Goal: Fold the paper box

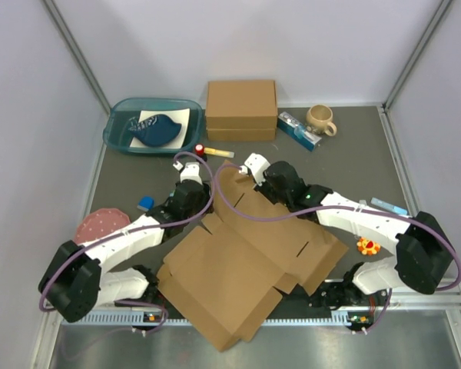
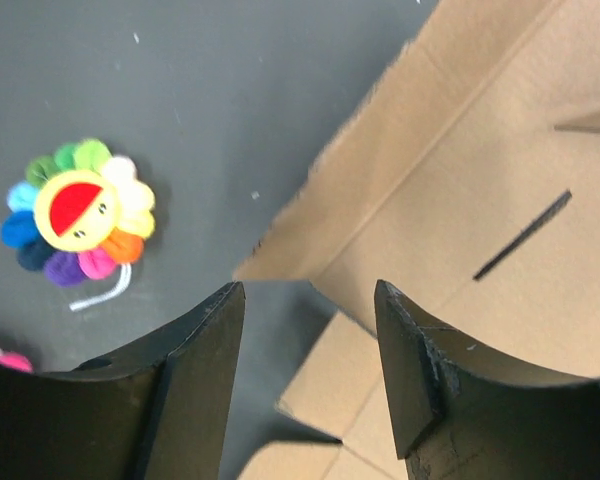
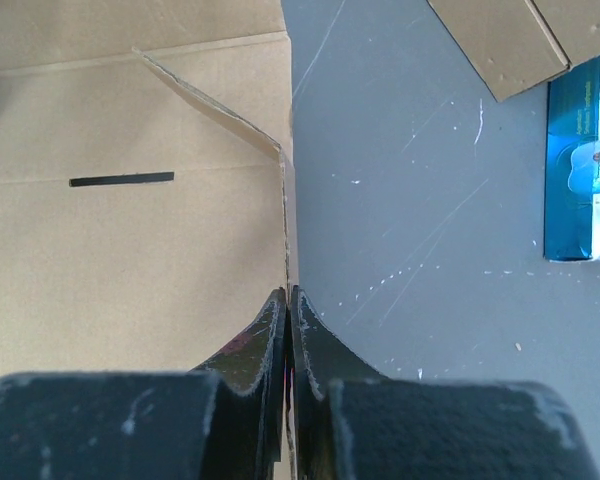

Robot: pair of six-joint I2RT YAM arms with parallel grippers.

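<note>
**Top external view.** The paper box (image 1: 238,269) lies as a largely flat die-cut sheet on the dark surface (image 1: 353,154), with its near corner overhanging the surface edge. One flap (image 1: 230,188) stands raised at its far end. The left gripper (image 1: 194,178) sits just left of that flap and the right gripper (image 1: 246,171) just right of it. Finger state cannot be told from here.

**Left wrist view.** The left gripper (image 2: 305,315) stands moderately wide with nothing between its fingers (image 2: 215,330). A cardboard corner lies just ahead of the gap and touches neither finger. A slit (image 2: 520,235) shows ahead and to the right. A rainbow flower toy (image 2: 77,210) lies ahead-left, apart from the cardboard.

**Right wrist view.** The right gripper (image 3: 288,310) is pinched tight on the thin edge of a panel that runs straight ahead of it. The slit panel spreads to its left. A blue packet (image 3: 580,170) and a ready-made cardboard box (image 3: 500,40) lie ahead-right, apart from it.

**Assessment.** The step in hand is judged to be raising the far wall.
- The right pinch should hold firm without twisting.
- The left gripper should advance until the corner sits deep in the gap before closing, since a shallow bite would likely slip.
- The fold should follow the scored crease.
</note>
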